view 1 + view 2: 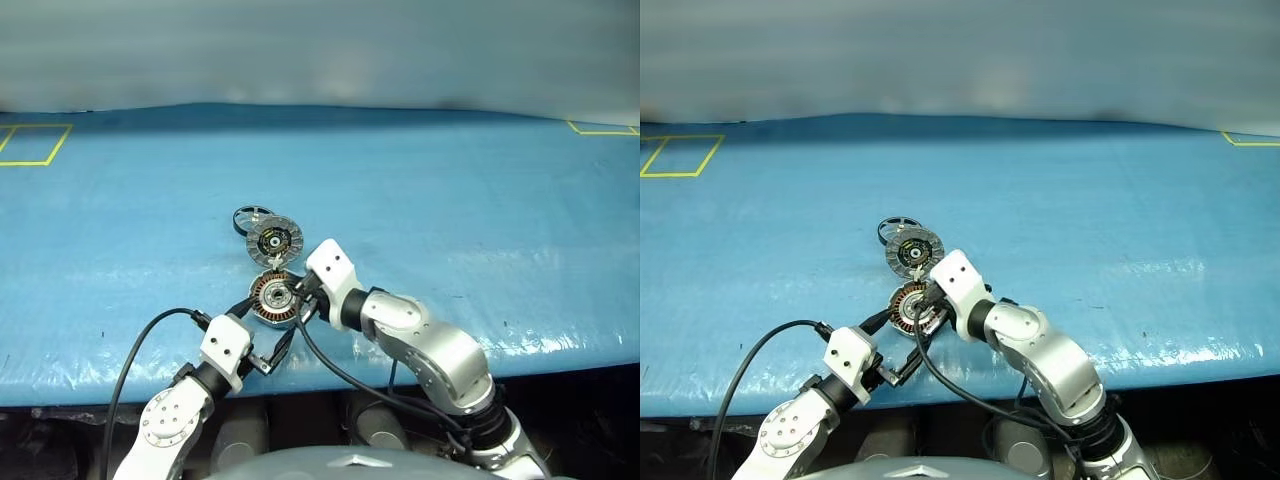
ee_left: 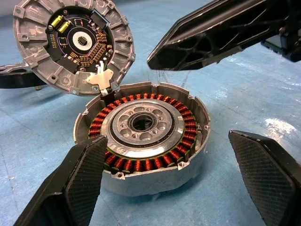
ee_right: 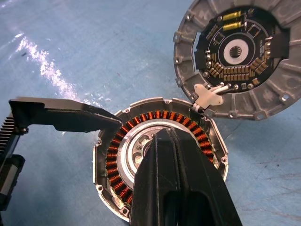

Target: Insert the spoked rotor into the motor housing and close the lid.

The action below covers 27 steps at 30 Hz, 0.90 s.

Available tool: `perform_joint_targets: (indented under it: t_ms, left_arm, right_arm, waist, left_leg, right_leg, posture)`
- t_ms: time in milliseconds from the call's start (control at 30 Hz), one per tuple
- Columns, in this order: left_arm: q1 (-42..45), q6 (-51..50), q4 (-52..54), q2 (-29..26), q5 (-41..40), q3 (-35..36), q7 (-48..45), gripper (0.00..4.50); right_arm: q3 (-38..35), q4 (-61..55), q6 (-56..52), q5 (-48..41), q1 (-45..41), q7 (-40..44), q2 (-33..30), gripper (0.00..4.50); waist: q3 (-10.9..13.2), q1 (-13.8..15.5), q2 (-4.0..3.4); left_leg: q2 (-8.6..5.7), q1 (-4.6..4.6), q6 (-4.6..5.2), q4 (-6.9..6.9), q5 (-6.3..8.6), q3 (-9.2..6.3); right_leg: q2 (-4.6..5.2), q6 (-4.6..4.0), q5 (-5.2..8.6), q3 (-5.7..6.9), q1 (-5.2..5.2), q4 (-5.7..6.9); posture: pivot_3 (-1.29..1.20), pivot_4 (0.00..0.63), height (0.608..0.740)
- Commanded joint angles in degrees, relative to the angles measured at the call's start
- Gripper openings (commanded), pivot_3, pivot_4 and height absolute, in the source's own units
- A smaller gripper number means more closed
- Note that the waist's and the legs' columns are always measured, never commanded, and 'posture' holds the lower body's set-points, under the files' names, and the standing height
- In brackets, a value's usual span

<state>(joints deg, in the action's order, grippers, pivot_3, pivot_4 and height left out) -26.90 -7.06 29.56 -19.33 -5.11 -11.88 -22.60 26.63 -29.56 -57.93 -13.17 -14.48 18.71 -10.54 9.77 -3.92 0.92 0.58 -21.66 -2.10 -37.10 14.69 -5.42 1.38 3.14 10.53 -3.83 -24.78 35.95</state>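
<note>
Showing: a blue plastic-covered table [image 1: 450, 200] bearing the motor parts, with both arms working at its near edge.
Left gripper [image 2: 176, 181]: standing wide open, its two black ribbed fingers [image 2: 84, 183] flanking the near rim of the housing, one on each side; whether they are touching the metal is not clear.
Right gripper [image 3: 176, 155]: pressed fully shut, its fingers lying together as one black wedge and holding nothing; the tip is hovering over the housing's centre in the right wrist view.
Motor housing [image 2: 141, 136]: a round shallow silver-grey metal cup with a ring of copper-brown windings and a dark centre hole, sitting upright between the open left fingers and directly under the shut right tip.
Lid [image 2: 73, 42]: a round grey segmented disc with a black circuit centre, lying face up just beyond the housing, away from both grippers, and joined to it by a small white connector [image 2: 99, 80].
Spoked rotor [image 1: 252, 216]: a thin dark ring wheel with open gaps, resting farthest from both grippers, partly hidden behind the lid's far edge.
</note>
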Motion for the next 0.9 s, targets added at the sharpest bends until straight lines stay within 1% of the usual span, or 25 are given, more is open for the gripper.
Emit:
perform_joint_targets:
  t_ms: [33,267,500,633,733,833,900]
  left_arm:
    - [0.06,-0.64,1.72,-0.10,-0.13,-0.58,-0.24,4.50]
    - [-0.59,-1.50,2.98,0.03,-0.03,-0.63,0.28,4.50]
    - [-0.93,-1.50,3.11,0.38,0.12,-0.78,0.62,4.50]
    - [-0.21,-1.08,2.45,0.89,0.10,-1.10,0.93,4.50]
    - [0.50,-0.83,1.79,1.31,0.19,-1.33,1.10,4.50]
    - [1.42,-0.43,0.81,1.77,0.27,-1.71,1.14,4.50]
    - [1.88,-0.01,0.17,1.91,0.26,-1.93,1.13,4.50]
  right_arm:
    - [1.87,0.91,1.09,1.53,-2.04,-0.80,0.75,0.03]
    - [3.64,2.01,-1.36,2.73,-3.75,-1.32,0.21,0.03]
    - [4.34,0.70,-3.56,2.03,-3.98,-0.34,-0.78,0.03]
    - [3.53,-2.21,-5.01,1.08,-5.44,1.80,-3.34,0.03]
    - [1.91,-3.32,-4.56,0.69,-9.45,4.43,-6.76,0.03]
    - [0.00,-1.18,-2.46,0.94,-17.37,7.97,-10.09,0.03]
    - [-1.06,1.68,-0.89,1.01,-22.50,9.93,-11.14,0.03]
  waist:
    - [0.00,0.03,0.00]
    - [0.00,0.01,0.00]
    - [0.00,0.00,0.00]
    - [0.00,0.01,0.00]
    - [0.01,0.01,0.00]
    - [0.05,-0.13,-0.06]
    - [0.06,-0.22,-0.08]
  left_leg:
    - [0.00,0.00,0.00,0.00,0.00,0.00]
    - [0.00,0.00,0.00,0.01,0.00,-0.01]
    - [0.00,0.00,0.01,0.02,0.01,0.00]
    - [0.00,0.00,0.01,0.00,0.01,0.00]
    - [-0.01,-0.01,0.01,-0.01,0.01,0.00]
    - [0.00,0.00,0.01,-0.04,0.01,0.01]
    - [0.00,0.01,0.01,-0.05,0.01,0.03]
  right_leg:
    - [0.00,0.00,0.00,0.00,0.00,0.00]
    - [0.00,0.00,0.00,0.00,0.00,0.00]
    - [-0.01,0.00,0.00,0.00,-0.01,0.00]
    - [0.00,0.00,0.00,0.00,0.00,0.00]
    - [0.00,0.00,0.00,0.00,0.00,0.00]
    - [-0.01,0.01,0.00,0.00,0.00,0.01]
    - [-0.02,0.01,-0.01,0.00,-0.01,0.03]
  posture:
    - [0.00,0.150,0.740]
    - [0.00,0.150,0.740]
    - [0.00,0.150,0.740]
    - [0.00,0.150,0.740]
    - [0.00,0.150,0.740]
    - [0.00,0.150,0.740]
    - [0.00,0.150,0.740]
